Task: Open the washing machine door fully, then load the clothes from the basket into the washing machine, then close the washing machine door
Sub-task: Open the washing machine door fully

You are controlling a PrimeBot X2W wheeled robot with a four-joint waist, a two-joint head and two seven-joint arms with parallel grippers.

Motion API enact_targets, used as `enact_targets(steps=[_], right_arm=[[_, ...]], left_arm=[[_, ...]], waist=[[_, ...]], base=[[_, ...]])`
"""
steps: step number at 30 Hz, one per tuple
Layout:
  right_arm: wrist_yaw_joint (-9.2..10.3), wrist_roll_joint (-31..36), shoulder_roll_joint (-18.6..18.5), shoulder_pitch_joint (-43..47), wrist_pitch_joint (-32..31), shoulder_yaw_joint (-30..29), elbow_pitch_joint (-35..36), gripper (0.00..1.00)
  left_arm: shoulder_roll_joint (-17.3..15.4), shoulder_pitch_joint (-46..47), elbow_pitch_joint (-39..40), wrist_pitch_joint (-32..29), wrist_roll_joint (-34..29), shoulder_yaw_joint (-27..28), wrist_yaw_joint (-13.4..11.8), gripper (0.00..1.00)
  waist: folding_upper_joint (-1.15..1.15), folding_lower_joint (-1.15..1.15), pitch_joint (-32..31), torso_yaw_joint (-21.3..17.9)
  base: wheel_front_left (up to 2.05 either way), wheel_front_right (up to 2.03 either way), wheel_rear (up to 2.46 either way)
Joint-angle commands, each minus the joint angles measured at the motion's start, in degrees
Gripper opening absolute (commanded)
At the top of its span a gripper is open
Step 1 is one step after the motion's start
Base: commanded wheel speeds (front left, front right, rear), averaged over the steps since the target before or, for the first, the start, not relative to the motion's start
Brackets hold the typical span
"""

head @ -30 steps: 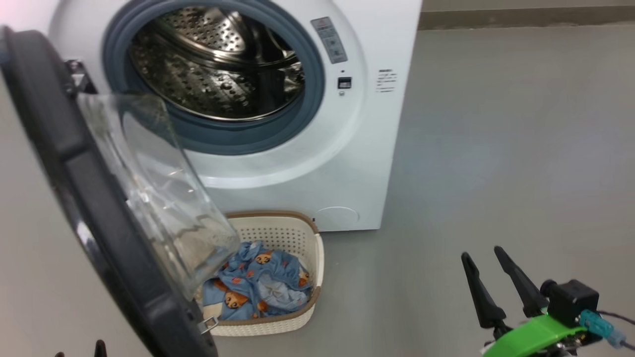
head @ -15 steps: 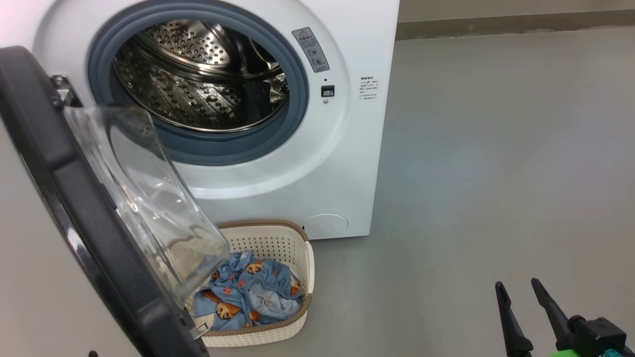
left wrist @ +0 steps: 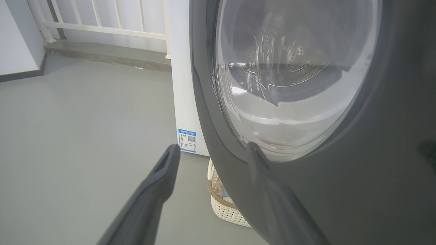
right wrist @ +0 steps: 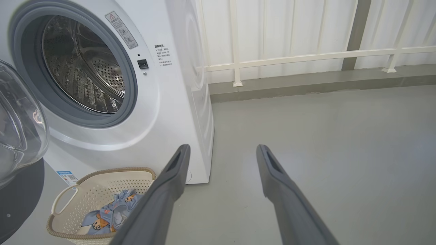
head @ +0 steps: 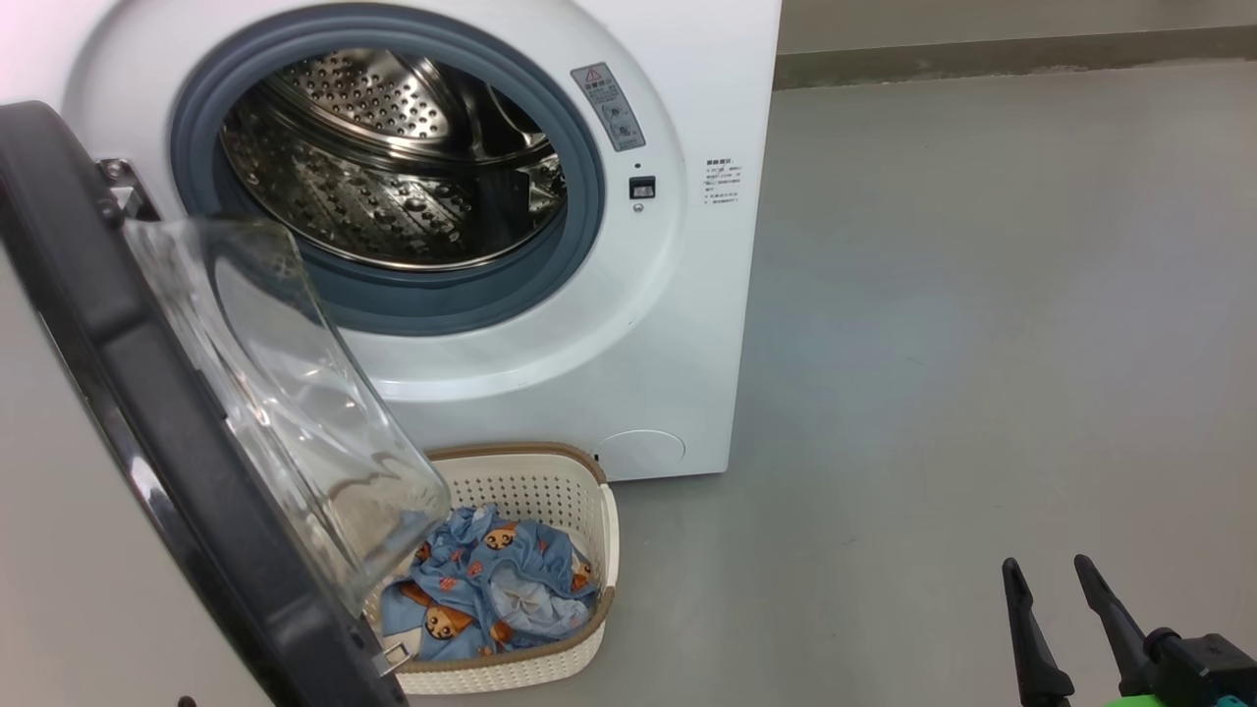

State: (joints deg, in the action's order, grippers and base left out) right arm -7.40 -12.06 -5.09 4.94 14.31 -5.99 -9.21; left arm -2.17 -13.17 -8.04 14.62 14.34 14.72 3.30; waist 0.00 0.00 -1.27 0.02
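Note:
The washing machine [head: 550, 373] stands with its steel drum [head: 393, 167] exposed. The washing machine door [head: 128, 393] hangs swung out on the left, and its glass bowl [head: 295, 393] covers the basket's left part in the head view. The basket [head: 550, 491] sits on the floor in front of the machine, holding blue bear-print clothes [head: 481, 579]. My right gripper [head: 1044, 564] is open and empty over bare floor, well right of the basket [right wrist: 102, 175]. My left gripper [left wrist: 212, 148] is open beside the door's outer black rim [left wrist: 340, 190], holding nothing.
Grey floor [head: 982, 295] spreads wide to the right of the machine. A white railing [right wrist: 306, 56] on a low grey kerb runs along the back. A blue label [left wrist: 187, 140] marks the machine's side, with open floor to the left of it.
The head camera has shifted, so the machine sits a little further left and lower. My right gripper has moved toward the bottom right corner, still open. Door and basket have not moved.

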Motion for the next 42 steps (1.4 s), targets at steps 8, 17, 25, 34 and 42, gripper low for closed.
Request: enact_targets(steps=[8,17,25,34,42], right_arm=[[-0.09,1.1,-0.4,-0.3,0.7,1.7,0.9,1.00],[-0.09,1.4,-0.6,-0.4,0.7,2.4,0.3,1.00],[-0.09,2.6,-0.8,-0.5,0.7,2.5,-0.3,1.00],[-0.09,3.3,-0.8,-0.6,0.7,2.2,-0.3,1.00],[-0.09,4.2,-1.1,-0.7,0.7,2.1,-0.6,1.00]], left_arm=[[-0.7,0.5,1.6,0.4,-0.3,1.1,-0.5,1.00],[-0.7,0.5,1.8,0.4,-0.4,0.9,-0.6,1.00],[-0.7,0.4,1.9,0.4,-0.5,0.9,-0.6,1.00],[-0.7,0.4,2.0,0.4,-0.4,0.9,-0.8,1.00],[-0.7,0.3,2.1,0.4,-0.2,0.7,-1.0,1.00]], waist=[[0.00,0.00,-0.1,0.7],[0.00,0.00,-0.1,1.3],[0.00,0.00,-0.1,1.6],[0.00,0.00,-0.2,1.8],[0.00,0.00,0.0,1.9]], base=[[0.00,0.00,0.00],[0.00,0.00,0.00],[0.00,0.00,0.00],[0.00,0.00,0.00],[0.00,0.00,0.00]])
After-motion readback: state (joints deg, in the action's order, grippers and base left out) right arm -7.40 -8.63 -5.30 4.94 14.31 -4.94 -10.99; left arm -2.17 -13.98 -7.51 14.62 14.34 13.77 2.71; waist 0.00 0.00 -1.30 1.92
